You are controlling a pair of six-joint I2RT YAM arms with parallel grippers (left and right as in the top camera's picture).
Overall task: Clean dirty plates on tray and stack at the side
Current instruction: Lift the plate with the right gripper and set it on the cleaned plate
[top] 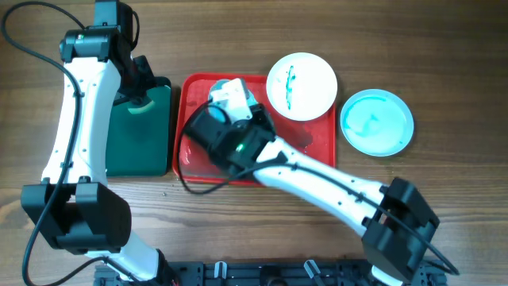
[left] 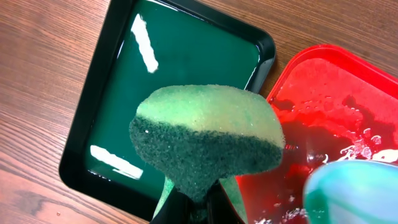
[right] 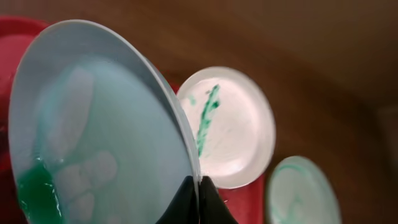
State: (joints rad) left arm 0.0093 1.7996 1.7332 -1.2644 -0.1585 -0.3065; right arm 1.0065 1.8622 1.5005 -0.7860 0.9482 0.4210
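Note:
My right gripper (right: 198, 186) is shut on the rim of a pale-aqua dirty plate (right: 93, 137). It holds the plate tilted on edge over the red tray (top: 317, 151), with green liquid at the plate's low side. In the overhead view this gripper (top: 230, 99) is over the tray's middle. A white plate with a teal streak (top: 302, 86) rests on the tray's far right corner. A pale-aqua plate (top: 377, 121) lies on the table to the right of the tray. My left gripper (left: 199, 208) is shut on a green sponge (left: 205, 137), above the dark green tray.
A dark green tray with a black rim (left: 186, 56), holding liquid, lies left of the red tray (left: 329, 93). The red tray's floor is wet. The right arm reaches over the table's middle. Wood table surrounds the trays.

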